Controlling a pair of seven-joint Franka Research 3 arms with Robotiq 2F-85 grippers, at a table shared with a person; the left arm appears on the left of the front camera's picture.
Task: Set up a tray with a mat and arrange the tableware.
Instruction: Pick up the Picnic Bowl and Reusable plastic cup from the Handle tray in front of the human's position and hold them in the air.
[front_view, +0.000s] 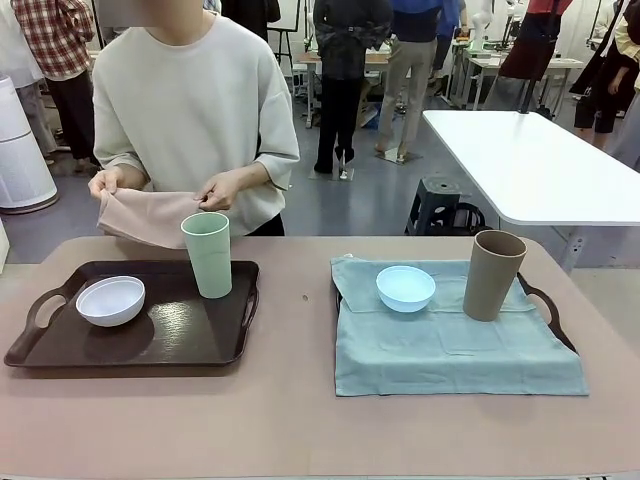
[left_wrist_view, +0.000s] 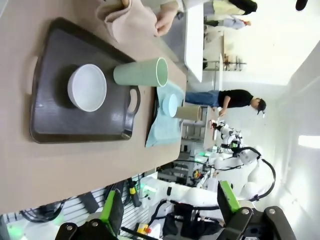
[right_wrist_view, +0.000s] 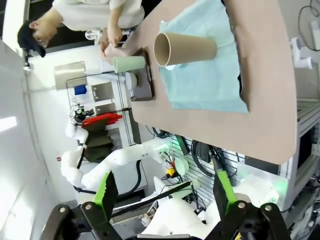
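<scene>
White bowl (front_view: 110, 300) and green cup (front_view: 208, 255) sit on the bare dark tray (front_view: 60, 350) on my left. Blue bowl (front_view: 405, 288) and tan cup (front_view: 493, 275) stand on the blue mat (front_view: 450, 350) draped over the 2nd tray (front_view: 548, 305). Across the table (front_view: 300, 420), the person (front_view: 190, 110) holds a pinkish cloth (front_view: 145, 215). My left hand (left_wrist_view: 169, 197) and right hand (right_wrist_view: 164, 190) are both spread apart, holding nothing.

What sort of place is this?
Probably a robotics lab or workshop: the left gripper and right gripper face the table, and a white worktable and stool stand behind the person.
</scene>
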